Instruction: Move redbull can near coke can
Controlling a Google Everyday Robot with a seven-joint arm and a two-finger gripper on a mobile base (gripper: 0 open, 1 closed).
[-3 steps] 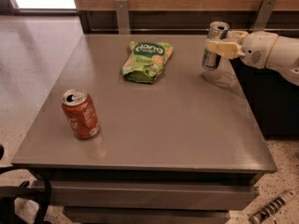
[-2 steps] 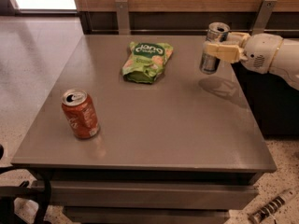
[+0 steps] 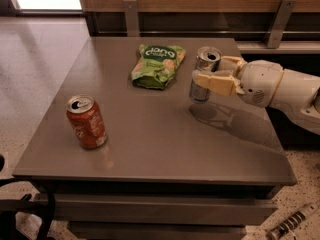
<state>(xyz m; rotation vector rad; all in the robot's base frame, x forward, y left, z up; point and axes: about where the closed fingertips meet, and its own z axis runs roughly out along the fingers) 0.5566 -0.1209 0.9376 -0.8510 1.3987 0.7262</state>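
Note:
The redbull can (image 3: 204,64) is a slim silver can with blue panels, held tilted a little above the grey table (image 3: 160,134) at its right middle. My gripper (image 3: 212,73) reaches in from the right and is shut on it, one cream finger in front of the can, the other behind. The coke can (image 3: 86,121) is a red can with white lettering, standing upright near the table's front left, well apart from the redbull can.
A green snack bag (image 3: 158,65) lies at the back middle of the table, just left of the held can. A wooden wall with metal brackets (image 3: 131,17) runs behind the table. A black chair-like frame stands at the lower left.
My gripper has carried the redbull can to the left and toward the front, lifted off the table. The coke can and the snack bag have not moved.

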